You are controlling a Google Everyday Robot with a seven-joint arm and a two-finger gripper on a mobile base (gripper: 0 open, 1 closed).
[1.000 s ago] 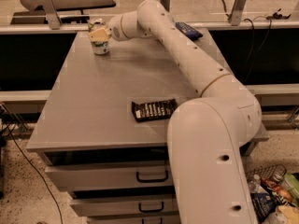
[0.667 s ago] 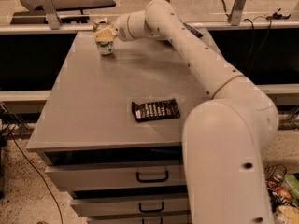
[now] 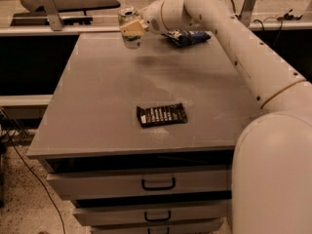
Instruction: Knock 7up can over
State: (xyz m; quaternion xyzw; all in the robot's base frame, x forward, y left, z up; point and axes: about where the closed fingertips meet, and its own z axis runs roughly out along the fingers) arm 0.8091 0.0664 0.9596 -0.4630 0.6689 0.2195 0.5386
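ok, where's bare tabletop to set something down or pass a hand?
Free: the left half of the table, from the 7up can to the front edge; the middle between the dark packet and blue packet. Crowded: the far edge, where the gripper is at the can beside the blue packet, and the right side under the arm.

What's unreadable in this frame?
Camera view:
- can: middle covered by end effector at the table's far edge; it is held clear of the table.
- Blue packet: partly behind the arm.
- Dark packet: print too small.
- Bottom drawer: cut off by lower edge.
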